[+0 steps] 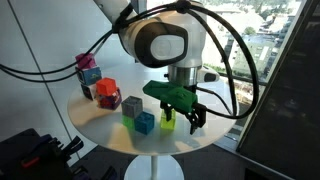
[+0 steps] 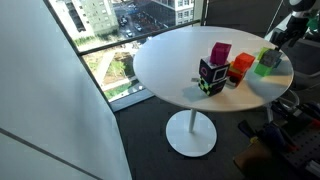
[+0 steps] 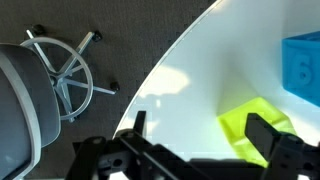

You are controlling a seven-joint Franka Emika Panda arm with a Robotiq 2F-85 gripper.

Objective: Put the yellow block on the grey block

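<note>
The yellow block (image 3: 250,128) lies on the white round table (image 3: 190,85), under my gripper's (image 3: 205,138) right-hand finger. The gripper is open and low over the block. In an exterior view the gripper (image 1: 182,120) hangs over the table's near side with the yellow block (image 1: 168,122) at its fingertips. The grey block (image 1: 132,102) sits on top of a green block, apart from the gripper. In the exterior view from the window side the gripper (image 2: 276,40) is at the far right and the yellow block shows just left of the grey block.
A blue cube (image 1: 146,122) stands next to the yellow block and also shows in the wrist view (image 3: 302,62). An orange-red cube (image 1: 106,92) and a magenta and blue stack (image 1: 88,70) are further back. A chair base (image 3: 62,65) is on the floor past the table edge.
</note>
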